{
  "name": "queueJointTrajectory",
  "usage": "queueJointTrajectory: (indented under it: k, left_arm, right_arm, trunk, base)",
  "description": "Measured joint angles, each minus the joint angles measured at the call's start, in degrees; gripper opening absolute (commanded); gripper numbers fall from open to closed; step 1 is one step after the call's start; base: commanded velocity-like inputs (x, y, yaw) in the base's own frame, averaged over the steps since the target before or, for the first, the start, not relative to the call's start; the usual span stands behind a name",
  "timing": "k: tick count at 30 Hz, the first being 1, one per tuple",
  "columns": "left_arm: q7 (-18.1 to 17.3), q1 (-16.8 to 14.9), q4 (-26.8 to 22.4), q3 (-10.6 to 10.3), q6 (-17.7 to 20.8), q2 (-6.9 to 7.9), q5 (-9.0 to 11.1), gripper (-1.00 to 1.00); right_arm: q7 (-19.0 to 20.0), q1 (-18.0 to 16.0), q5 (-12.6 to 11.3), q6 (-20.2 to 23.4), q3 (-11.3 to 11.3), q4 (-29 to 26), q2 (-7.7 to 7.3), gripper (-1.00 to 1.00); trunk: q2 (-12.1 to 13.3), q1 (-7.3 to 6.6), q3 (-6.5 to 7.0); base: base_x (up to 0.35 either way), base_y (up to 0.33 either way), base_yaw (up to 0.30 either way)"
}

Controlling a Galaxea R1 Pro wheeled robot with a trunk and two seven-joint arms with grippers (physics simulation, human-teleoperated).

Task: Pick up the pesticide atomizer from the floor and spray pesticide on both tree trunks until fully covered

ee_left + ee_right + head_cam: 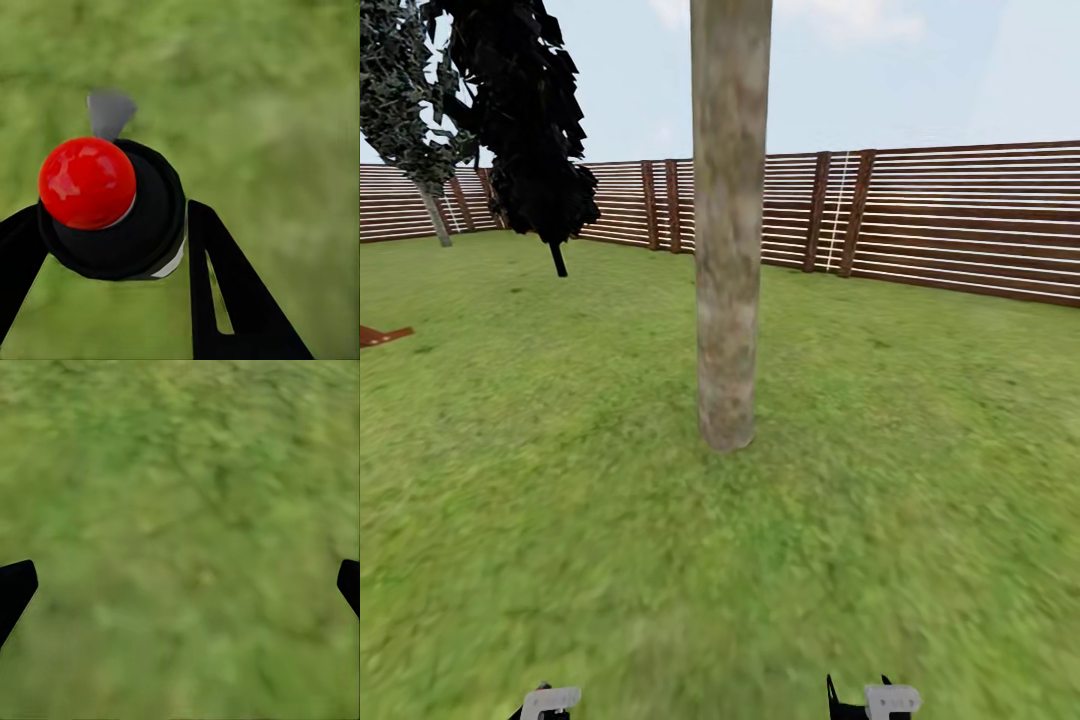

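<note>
Already the left claw (112,240) grips the atomizer (112,214), red cap up, over grass; the tree trunk (730,250) stands ahead, centre. Right claw (180,585) splayed, empty. Risk: nozzle pointed off-trunk, spray wasted on lawn (920,480).

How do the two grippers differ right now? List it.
The left gripper is shut on the atomizer, its black fingers flanking the red-capped black top; the right gripper is open and holds nothing. The left fingers sit close together; the right fingers sit wide apart. Both hang over the grass lawn.
</note>
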Motion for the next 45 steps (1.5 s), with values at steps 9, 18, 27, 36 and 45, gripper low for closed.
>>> queueJointTrajectory:
  k: [9, 18, 27, 36, 45]
  left_arm:
    - [-0.01, 0.0, 0.0, 0.05, 0.0, 0.05, 0.01, -1.0]
    - [-0.2, 0.0, -0.36, -0.55, 0.0, -0.12, -0.54, -1.0]
    - [-1.46, -0.65, -4.63, -4.6, 0.25, -0.13, -11.53, -1.0]
    - [-34.21, -11.14, -5.55, -5.06, 13.49, 0.46, -32.07, -1.0]
    - [-45.11, -17.8, -5.55, -5.11, 22.88, -0.18, -43.68, -1.0]
  right_arm:
    - [0.0, 0.0, 0.02, 0.0, 0.0, 0.0, 0.0, 1.0]
    - [0.0, -0.01, -0.06, 0.0, -0.05, 0.0, 0.0, 1.0]
    - [0.05, -0.03, 0.01, -0.05, -0.03, -0.79, -0.01, 1.0]
    - [5.49, -2.01, 25.29, 6.16, 0.02, -14.73, -0.32, 1.0]
    - [33.96, -7.05, 32.77, 33.28, -0.09, -35.45, -0.07, 1.0]
  trunk:
    - [0.0, 0.0, 0.0]
    - [0.0, 0.0, 0.0]
    - [0.0, 0.0, 0.0]
    - [0.0, 0.0, 0.02]
    - [0.0, 0.0, 0.01]
  base:
    - [0.339, 0.0, 0.0]
    - [0.118, 0.0, 0.0]
    - [0.0, 0.0, 0.0]
    - [0.0, 0.0, 0.0]
    - [0.0, 0.0, 0.0]
